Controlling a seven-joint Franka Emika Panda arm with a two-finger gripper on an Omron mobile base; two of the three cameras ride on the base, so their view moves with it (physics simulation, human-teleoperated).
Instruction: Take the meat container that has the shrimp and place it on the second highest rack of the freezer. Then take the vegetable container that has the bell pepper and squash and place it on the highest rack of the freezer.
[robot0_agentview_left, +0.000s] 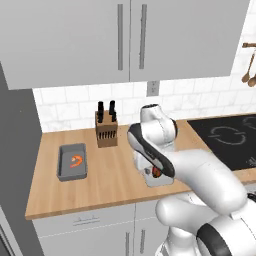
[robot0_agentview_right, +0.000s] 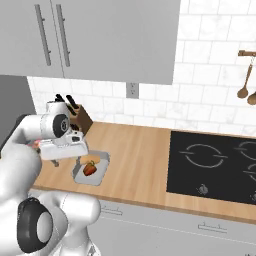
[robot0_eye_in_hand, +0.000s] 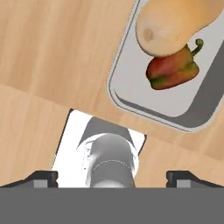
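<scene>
The vegetable container (robot0_eye_in_hand: 121, 97) is a grey tray on the wooden counter, holding a tan squash (robot0_eye_in_hand: 168, 24) and a dark-red bell pepper (robot0_eye_in_hand: 172, 71). It also lies by the counter's front edge in the right base view (robot0_agentview_right: 101, 176), with the pepper (robot0_agentview_right: 90, 169) inside. My gripper (robot0_eye_in_hand: 112, 177) hangs open above bare counter beside this tray, nothing between its fingertips (robot0_eye_in_hand: 42, 176). In the right base view the gripper (robot0_agentview_right: 66, 161) is just left of the tray. The meat container (robot0_agentview_left: 61, 166) with the orange shrimp (robot0_agentview_left: 76, 161) sits further left. The freezer's grey side (robot0_agentview_left: 15, 150) borders the counter; its racks are hidden.
A knife block (robot0_agentview_left: 106, 129) stands against the tiled wall behind the trays. A black cooktop (robot0_agentview_right: 215, 162) takes up the counter's right part. Wall cupboards (robot0_agentview_left: 125, 37) hang overhead. Wooden spoons (robot0_agentview_right: 245, 85) hang on the wall at the far right.
</scene>
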